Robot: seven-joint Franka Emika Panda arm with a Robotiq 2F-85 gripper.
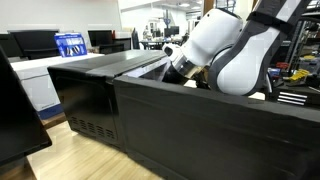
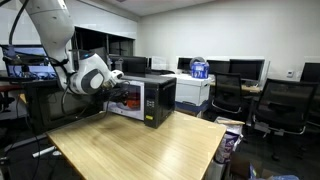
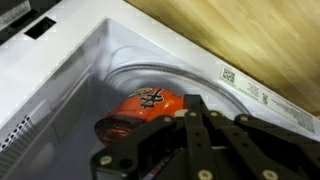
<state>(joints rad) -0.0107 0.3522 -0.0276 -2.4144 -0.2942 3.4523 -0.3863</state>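
Exterior view: gripper (image 1: 181,66) pokes into the open microwave (image 1: 100,95). Fingers are hidden behind the wall and the cup isn't visible.

Exterior view: microwave (image 2: 150,98) sits at the back of the wooden table (image 2: 140,148). The gripper (image 2: 118,88) is at its mouth, too small to read the fingers.

Wrist view: red cup (image 3: 150,102) sits on the glass turntable (image 3: 128,74) inside the white cavity (image 3: 70,85), straight ahead of and just below the gripper (image 3: 190,110). Fingers are clenched together with no gap. The tips overlap the cup's near edge; can't tell whether they touch or pinch it. Its long axis is unclear.
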